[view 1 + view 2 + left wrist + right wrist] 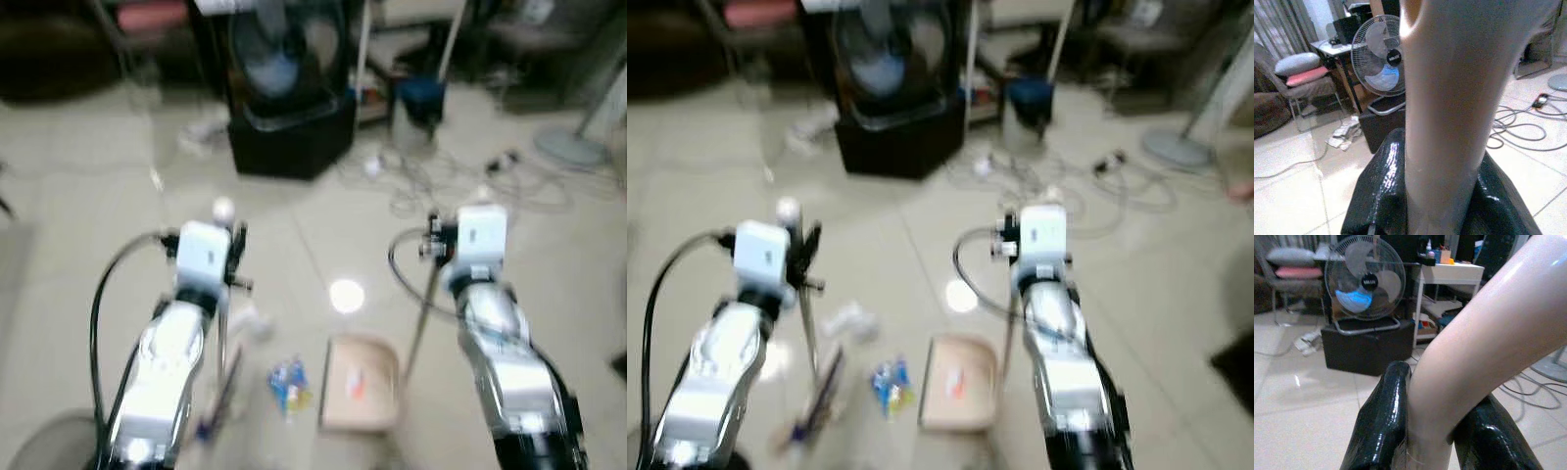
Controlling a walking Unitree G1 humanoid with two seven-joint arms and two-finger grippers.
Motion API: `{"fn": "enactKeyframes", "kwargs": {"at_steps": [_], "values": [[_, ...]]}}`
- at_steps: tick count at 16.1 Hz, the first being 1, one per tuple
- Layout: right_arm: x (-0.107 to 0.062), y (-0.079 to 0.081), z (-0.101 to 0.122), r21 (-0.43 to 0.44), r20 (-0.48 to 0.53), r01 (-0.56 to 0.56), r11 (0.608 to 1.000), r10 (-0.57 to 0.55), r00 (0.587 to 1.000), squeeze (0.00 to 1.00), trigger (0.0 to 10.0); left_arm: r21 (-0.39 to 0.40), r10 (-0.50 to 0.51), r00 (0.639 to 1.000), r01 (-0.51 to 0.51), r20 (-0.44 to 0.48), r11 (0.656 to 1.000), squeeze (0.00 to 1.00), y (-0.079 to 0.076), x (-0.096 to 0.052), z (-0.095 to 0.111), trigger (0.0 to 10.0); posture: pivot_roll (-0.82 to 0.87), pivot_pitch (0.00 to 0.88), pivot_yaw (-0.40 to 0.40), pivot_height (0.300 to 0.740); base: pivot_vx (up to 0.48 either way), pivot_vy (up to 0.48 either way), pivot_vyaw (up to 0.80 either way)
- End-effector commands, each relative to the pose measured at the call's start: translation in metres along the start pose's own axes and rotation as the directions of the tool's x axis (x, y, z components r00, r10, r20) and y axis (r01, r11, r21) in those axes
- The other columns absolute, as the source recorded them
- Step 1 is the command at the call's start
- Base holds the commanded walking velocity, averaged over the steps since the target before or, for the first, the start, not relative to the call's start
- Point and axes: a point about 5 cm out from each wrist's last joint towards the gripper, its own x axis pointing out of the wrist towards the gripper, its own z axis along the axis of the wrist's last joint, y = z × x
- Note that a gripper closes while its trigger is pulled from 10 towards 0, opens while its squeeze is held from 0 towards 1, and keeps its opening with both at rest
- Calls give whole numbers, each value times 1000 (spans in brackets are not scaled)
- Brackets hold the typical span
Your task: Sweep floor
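My left gripper [231,260] is shut on the pale broom handle [1449,107], which runs down to the brush [214,416] near the floor. Black fingers [1382,196] press both sides of it. My right gripper [435,245] is shut on the thin dustpan handle [1484,338], which slants down to the beige dustpan [361,384] lying on the tiles between my arms. A small orange scrap [355,384] lies in the pan. A blue wrapper [289,385] lies just left of the pan. White crumpled paper [251,319] lies by the broom.
Ahead, a standing fan [287,49] sits on a black box [292,135]. Loose cables [446,181] sprawl over the tiles to its right, near a blue bucket [419,98] and a second fan's base [573,147]. A chair with a pink cushion [1303,76] stands at the far left.
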Motion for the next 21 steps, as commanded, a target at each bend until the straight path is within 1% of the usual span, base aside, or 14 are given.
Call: {"fn": "enactKeyframes", "kwargs": {"at_steps": [1,6,8,10,12,17,21], "values": [[-2,-12,4,-20,25,47,999,-46,999,0,10000,-16,-32,999,32,42,999,0,-9,3,9,10000,-18,64,22,740,349,0,0],[-3,-13,3,6,24,59,998,-59,998,0,10000,-23,-38,999,38,31,999,0,-8,3,7,10000,-16,73,28,740,349,0,0],[-2,-15,0,-24,8,76,997,-76,997,0,10000,-23,-38,999,39,26,999,0,-8,3,6,10000,-14,74,32,740,349,0,0],[0,-20,-6,-15,-25,110,994,-111,994,0,10000,-26,-35,999,36,22,999,0,-7,5,5,10000,-8,78,38,740,347,0,0],[3,-18,-5,-40,-22,100,994,-101,995,0,10000,-28,-35,999,35,20,999,0,-6,6,5,10000,-9,80,38,740,349,0,0],[4,-14,-2,-37,-2,84,996,-84,996,0,10000,-27,-37,999,38,22,999,0,-6,8,5,10000,-13,79,39,740,349,0,0],[2,-13,-5,-29,-7,77,997,-78,997,0,10000,-24,-43,999,43,18,999,0,-4,8,3,10000,-9,77,47,740,351,0,0]]}}
